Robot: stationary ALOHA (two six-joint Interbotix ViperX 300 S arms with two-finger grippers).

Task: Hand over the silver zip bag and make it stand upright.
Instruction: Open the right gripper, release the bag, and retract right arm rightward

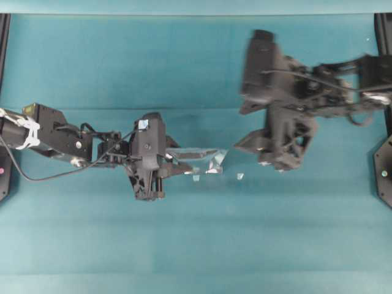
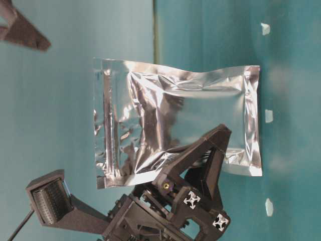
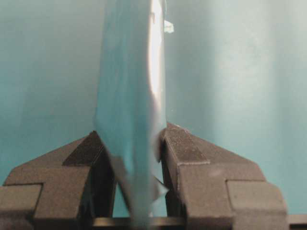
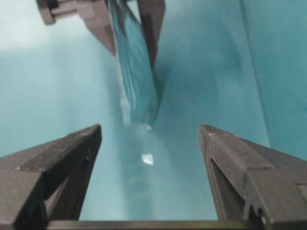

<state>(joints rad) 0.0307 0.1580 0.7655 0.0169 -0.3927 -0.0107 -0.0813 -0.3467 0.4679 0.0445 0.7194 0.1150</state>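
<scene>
Specks [image 1: 240, 176] of white, three you can count, lie on the teal table [image 1: 196, 245] around the bag. One silver zip bag [image 2: 175, 125], shiny and crinkled, is clamped on edge in your left gripper [image 3: 136, 158]. At three o'clock your right gripper [image 4: 149, 139] gapes wide, holding nothing

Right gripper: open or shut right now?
Open: the right gripper has its jaws spread wide with nothing between them, short of the silver bag in the left gripper.
</scene>
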